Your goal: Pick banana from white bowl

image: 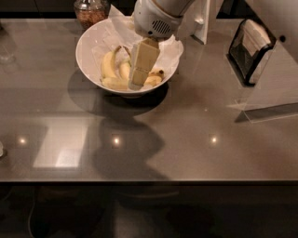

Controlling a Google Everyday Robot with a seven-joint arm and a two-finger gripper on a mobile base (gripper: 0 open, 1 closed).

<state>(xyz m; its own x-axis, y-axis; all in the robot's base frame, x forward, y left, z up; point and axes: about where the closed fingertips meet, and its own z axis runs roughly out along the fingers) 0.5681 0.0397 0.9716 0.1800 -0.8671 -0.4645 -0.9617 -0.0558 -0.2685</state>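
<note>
The white bowl point(88, 44) stands at the back of the counter, lined with crumpled white paper. Several yellow bananas point(109, 65) lie in it. My gripper point(135, 83) hangs from the white arm at the top and hovers over the middle of the bowl, its cream-coloured fingers point(142, 60) above the bananas. The fingertips are above the bowl, clear of the fruit. The gripper hides part of the bananas behind it.
A glass jar point(90, 11) with brown contents stands just behind the bowl. A black napkin holder point(249, 49) and a clear slanted stand point(272, 88) sit at the right. A white upright panel point(203, 21) stands behind the arm.
</note>
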